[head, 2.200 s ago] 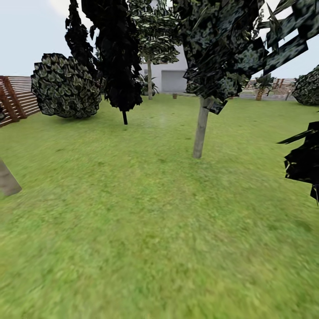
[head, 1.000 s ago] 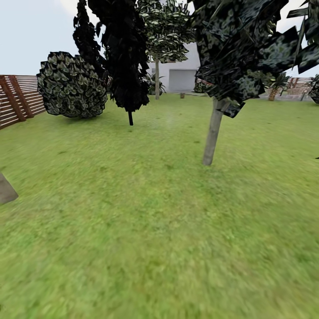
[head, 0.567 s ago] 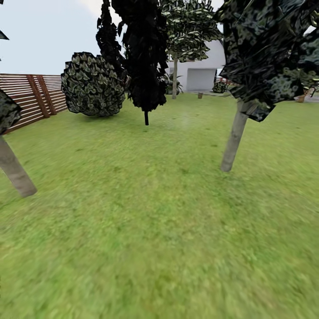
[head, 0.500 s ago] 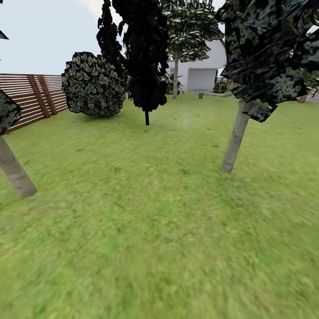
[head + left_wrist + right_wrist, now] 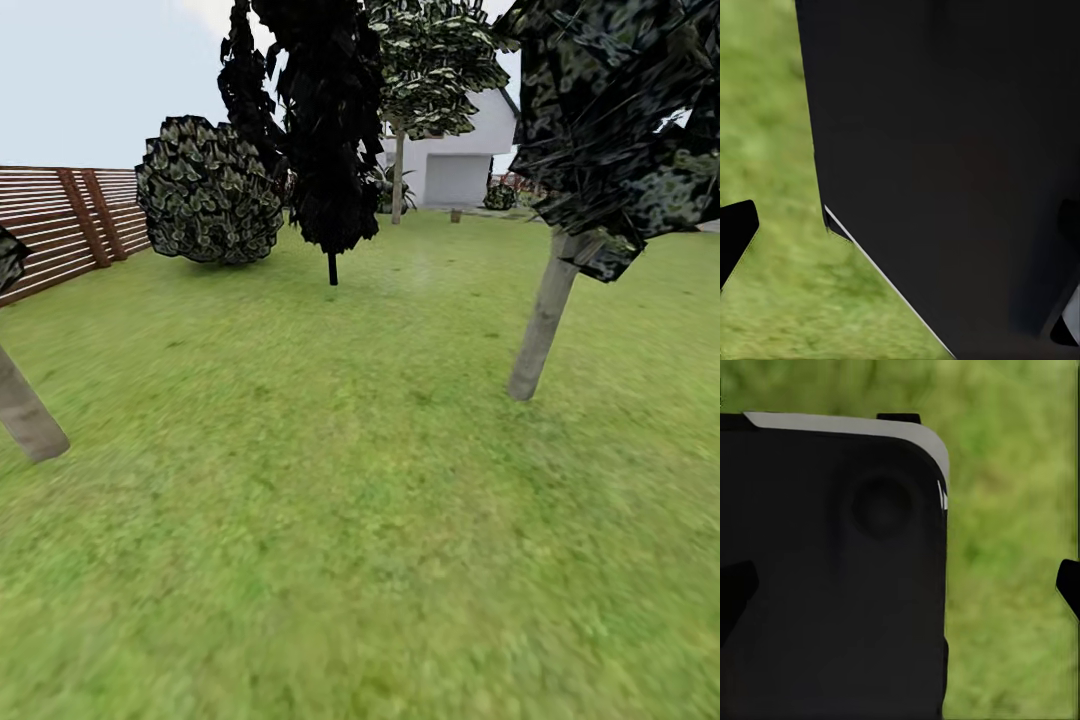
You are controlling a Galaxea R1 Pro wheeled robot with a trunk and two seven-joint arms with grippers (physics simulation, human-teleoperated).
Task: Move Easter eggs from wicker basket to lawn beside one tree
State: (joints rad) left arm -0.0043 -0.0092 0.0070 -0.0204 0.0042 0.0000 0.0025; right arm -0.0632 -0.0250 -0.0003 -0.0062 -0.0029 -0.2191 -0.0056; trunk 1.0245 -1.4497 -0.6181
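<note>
The head view covers the lawn (image 5: 330,520) of the garden. A pale leaning tree trunk (image 5: 543,322) stands right of centre; a second trunk (image 5: 25,415) stands at the left edge. A round bush (image 5: 208,192), a black-leaved tree (image 5: 325,130), the slat fence (image 5: 60,225) and the white house (image 5: 455,160) lie beyond. Both wrist views show dark robot body panels over blurred grass (finger tips at the picture edges), so the spread of either gripper cannot be told.
</note>
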